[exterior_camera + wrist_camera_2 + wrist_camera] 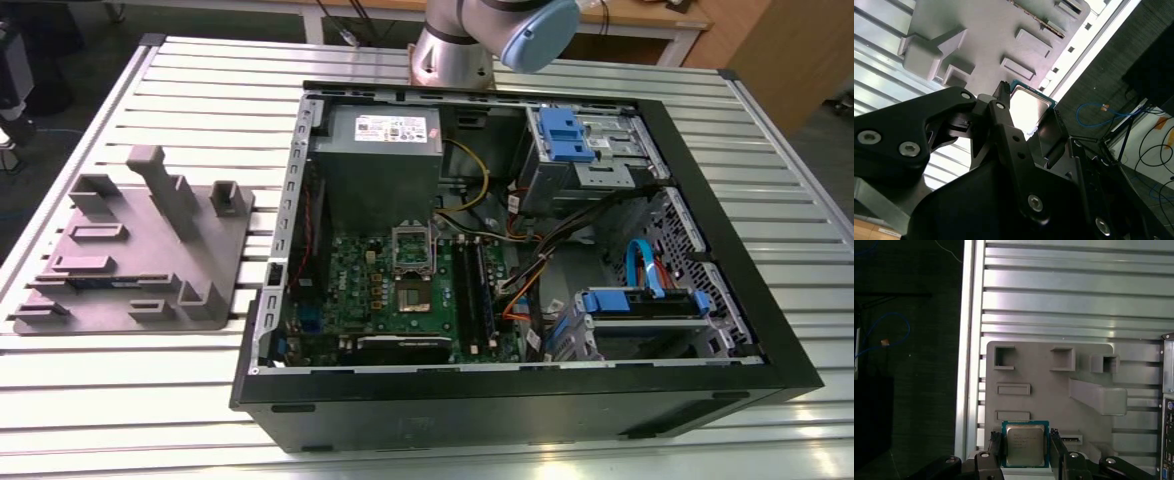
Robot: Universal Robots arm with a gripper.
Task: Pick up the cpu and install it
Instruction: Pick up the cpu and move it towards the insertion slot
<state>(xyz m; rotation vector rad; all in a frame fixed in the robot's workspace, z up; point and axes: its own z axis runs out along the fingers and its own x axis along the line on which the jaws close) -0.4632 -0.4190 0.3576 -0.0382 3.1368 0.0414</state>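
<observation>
Arm (pixel 447 55), upper middle of the exterior frame: smooth round silver-grey metal tube, with a light blue domed cap (pixel 541 35) closing off the joint.

Hand (pixel 1025 441), in both wrist views: matte black all over, a blocky housing with flat-plate links (pixel 929 120) that have rounded ends.

Second wrist view: two silver socket-head screws (pixel 909 148) side by side on the wide link. Single ones sit on the narrower bar (pixel 1024 175), which also has a couple of small recessed fasteners. Small bright pivot pins (pixel 999 105) sit at the link ends.

First wrist view: the fingers (pixel 995 444) are slim black bars, with round silver screw heads (pixel 1072 455) capping the knuckles behind them.
</observation>
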